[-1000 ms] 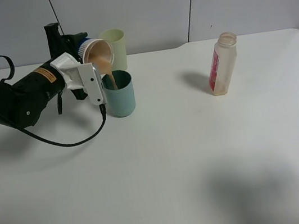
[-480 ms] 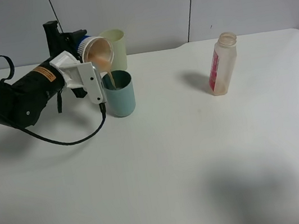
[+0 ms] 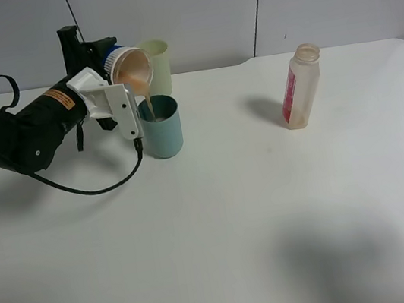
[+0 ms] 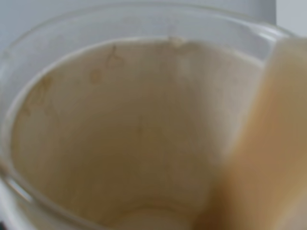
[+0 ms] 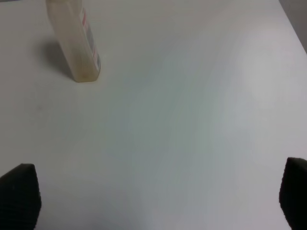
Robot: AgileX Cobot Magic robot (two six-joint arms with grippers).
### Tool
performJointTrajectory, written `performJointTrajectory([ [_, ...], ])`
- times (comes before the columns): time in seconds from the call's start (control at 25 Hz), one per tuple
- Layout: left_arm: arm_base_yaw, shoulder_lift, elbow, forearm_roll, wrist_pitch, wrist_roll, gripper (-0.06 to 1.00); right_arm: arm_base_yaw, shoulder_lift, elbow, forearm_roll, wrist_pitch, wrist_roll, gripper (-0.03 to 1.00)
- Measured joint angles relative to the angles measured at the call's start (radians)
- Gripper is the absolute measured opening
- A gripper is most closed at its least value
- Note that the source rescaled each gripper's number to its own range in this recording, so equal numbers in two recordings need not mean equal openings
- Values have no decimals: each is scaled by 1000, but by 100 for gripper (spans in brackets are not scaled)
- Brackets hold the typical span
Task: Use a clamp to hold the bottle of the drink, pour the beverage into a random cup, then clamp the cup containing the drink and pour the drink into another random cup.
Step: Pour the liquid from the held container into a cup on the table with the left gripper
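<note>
Currently the left clamp (image 3: 117, 88) is closed on the blue-and-white cup (image 3: 127, 66), tipped over the teal tumbler (image 3: 161, 126); a tan stream (image 3: 148, 106) runs from its rim into the tumbler. Its inside (image 4: 129, 129) is tan-coated. Behind stands a pale yellow-green tumbler (image 3: 155, 65). The bottle (image 3: 300, 87) stands upright, uncapped, well apart to the right. The right gripper (image 5: 153, 201) is spread wide, holding nothing.

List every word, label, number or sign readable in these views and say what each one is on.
None can be read.
Pink-red label on the drink bottle: print too small and blurred to read, in both the high view and the right wrist view.
Orange sticker on the left arm: dark marks, too small to read.
Blue-and-white cup, teal tumbler, pale yellow-green tumbler: no text visible.
</note>
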Motion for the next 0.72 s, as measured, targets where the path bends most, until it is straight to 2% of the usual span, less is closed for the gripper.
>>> performJointTrajectory([
  [0.24, 0, 0, 0, 0, -38, 0, 0, 0, 0, 0, 0, 0, 0, 100],
  [0.72, 0, 0, 0, 1, -48, 0, 0, 0, 0, 0, 0, 0, 0, 100],
])
